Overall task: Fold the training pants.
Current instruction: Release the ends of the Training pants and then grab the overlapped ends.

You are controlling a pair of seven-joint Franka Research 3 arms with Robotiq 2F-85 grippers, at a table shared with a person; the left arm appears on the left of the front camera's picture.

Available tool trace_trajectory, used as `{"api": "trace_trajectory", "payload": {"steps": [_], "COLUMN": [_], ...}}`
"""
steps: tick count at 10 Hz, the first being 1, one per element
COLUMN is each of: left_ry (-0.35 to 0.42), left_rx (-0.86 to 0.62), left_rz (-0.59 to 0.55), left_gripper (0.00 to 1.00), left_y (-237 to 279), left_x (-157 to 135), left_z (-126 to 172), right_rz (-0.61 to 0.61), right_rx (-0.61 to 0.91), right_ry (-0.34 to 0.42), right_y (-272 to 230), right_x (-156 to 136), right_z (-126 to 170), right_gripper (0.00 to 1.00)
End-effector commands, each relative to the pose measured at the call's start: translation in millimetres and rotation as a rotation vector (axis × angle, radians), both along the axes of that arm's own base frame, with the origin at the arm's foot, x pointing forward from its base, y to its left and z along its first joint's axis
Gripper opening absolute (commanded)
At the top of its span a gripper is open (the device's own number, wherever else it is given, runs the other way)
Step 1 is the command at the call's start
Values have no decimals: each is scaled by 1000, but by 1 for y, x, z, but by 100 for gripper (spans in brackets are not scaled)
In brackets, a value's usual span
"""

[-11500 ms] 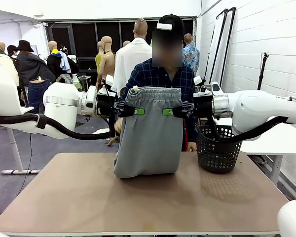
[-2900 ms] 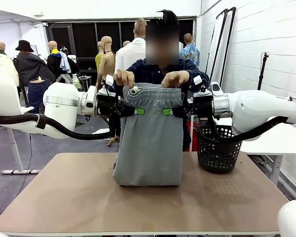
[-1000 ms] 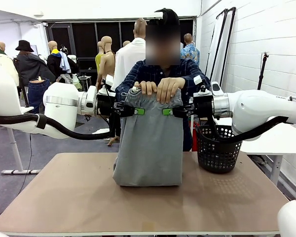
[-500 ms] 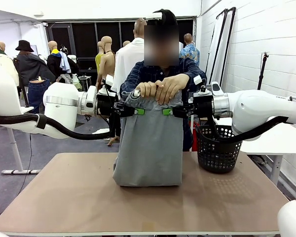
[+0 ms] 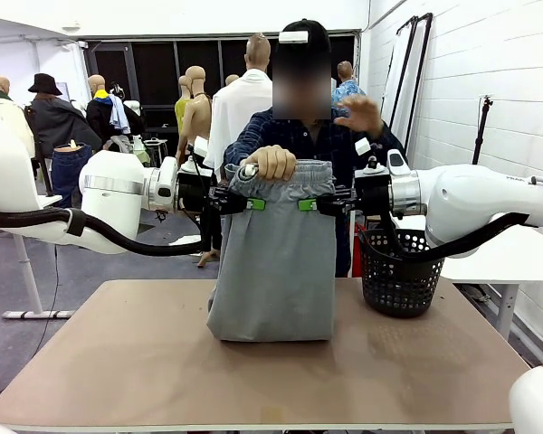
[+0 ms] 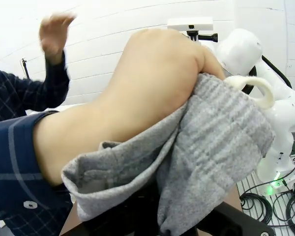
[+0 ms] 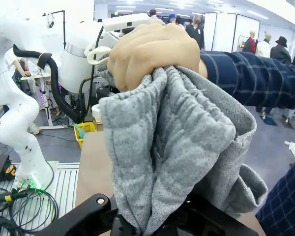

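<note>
The light grey training pants point(image 5: 273, 271) hang upright in mid-air, their lower fold resting on the table. My left gripper point(image 5: 253, 203) is shut on their left side just under the waistband, and my right gripper point(image 5: 306, 204) is shut on the right side. The person across the table grips the waistband's left corner in one fist point(image 5: 271, 163); the other hand point(image 5: 359, 115) is raised clear of the cloth. The left wrist view has that fist point(image 6: 152, 73) bunching grey cloth point(image 6: 211, 147) and a white drawstring point(image 6: 253, 88). In the right wrist view the same fist point(image 7: 152, 54) clutches the cloth point(image 7: 167, 152).
A black mesh basket point(image 5: 396, 271) stands on the brown table point(image 5: 145, 371) at the right, close under my right arm. The person stands directly behind the pants at the far edge.
The person had both hands together on the waistband; one hand has now let go and lifted up to the right. Both grippers hold as before.
</note>
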State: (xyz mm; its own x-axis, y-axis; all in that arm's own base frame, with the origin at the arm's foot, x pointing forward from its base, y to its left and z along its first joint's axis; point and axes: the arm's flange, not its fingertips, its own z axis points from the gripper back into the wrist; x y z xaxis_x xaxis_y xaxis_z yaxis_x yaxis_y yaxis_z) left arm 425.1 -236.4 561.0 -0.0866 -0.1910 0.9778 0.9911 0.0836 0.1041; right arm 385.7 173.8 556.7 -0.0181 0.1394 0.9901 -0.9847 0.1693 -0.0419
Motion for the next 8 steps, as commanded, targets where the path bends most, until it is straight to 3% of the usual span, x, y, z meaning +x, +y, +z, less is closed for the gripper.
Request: {"api": "trace_trajectory", "payload": {"steps": [1,8], "left_ry": [2,2], "left_rx": [-9,-9], "left_rz": [4,4], "left_gripper": [0,0], "left_y": [1,1], "left_x": [0,0], "left_z": [1,1], "right_rz": [1,1], "right_rx": [-2,-2], "right_ry": [-13,-13], "right_y": [2,2], "right_x": [-2,-2], "right_z": [3,3], "right_gripper": [0,0]}}
